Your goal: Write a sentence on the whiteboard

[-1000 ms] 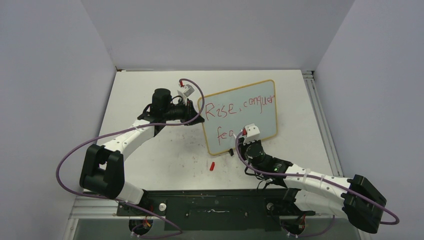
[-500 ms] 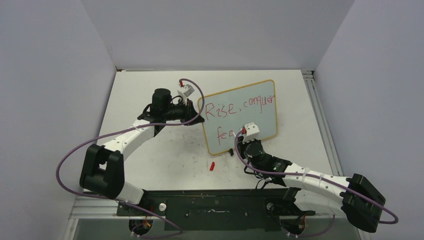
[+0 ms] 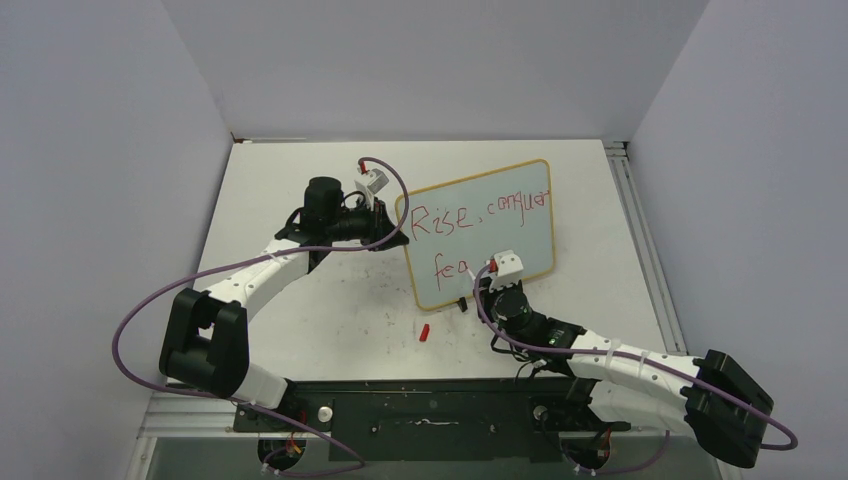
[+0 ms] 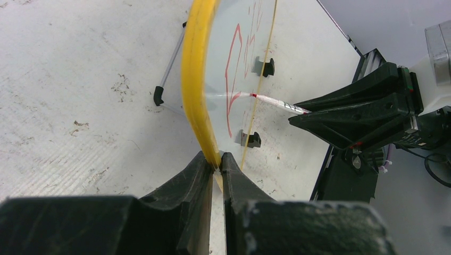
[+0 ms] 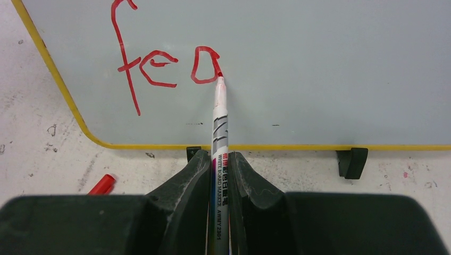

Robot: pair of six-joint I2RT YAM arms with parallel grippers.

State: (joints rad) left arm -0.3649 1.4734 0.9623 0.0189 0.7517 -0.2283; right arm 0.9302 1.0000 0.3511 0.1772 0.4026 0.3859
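Right arm's wrist drops a touch toward the near edge vs a second ago, and its elbow link nudges with it. Left arm and board sit where they were. So that's a short pen stroke, not a re-grip.

Top view: small rounded-corner whiteboard [image 3: 520,235], pale bluish surface with a thin yellow-wood frame, stands propped mid-table on the scuffed white tabletop [image 3: 300,320]. Thin red handwritten sentence [image 3: 480,212] reads "Rise, conquer" on line one, with "fea" started on line two. Right gripper [image 3: 484,277] is at the board's lower part, mostly hidden under its own wrist camera. Small red plastic cap [image 3: 424,332] lies on the table near the board's bottom edge, not touching it.

Left wrist view: left gripper [image 4: 215,162] is pinched tight on the frame's edge with nothing else in it, steadying the board. Small black clip feet [image 4: 250,139] show on the board's bottom edge. Thin grey prop leg [image 4: 170,69] rests its black tip on the table.

Right wrist view: jaws are clamped on a slim white-barrelled red whiteboard marker [image 5: 219,127]. Its tip touches the surface at the lower right of the "a".

Judgement: the "a" loop looks closed and its tail is in progress. "rs." is still to write, so the task is well past halfway. Next strokes need light, even pressure. The left pinch must hold or the board skates.
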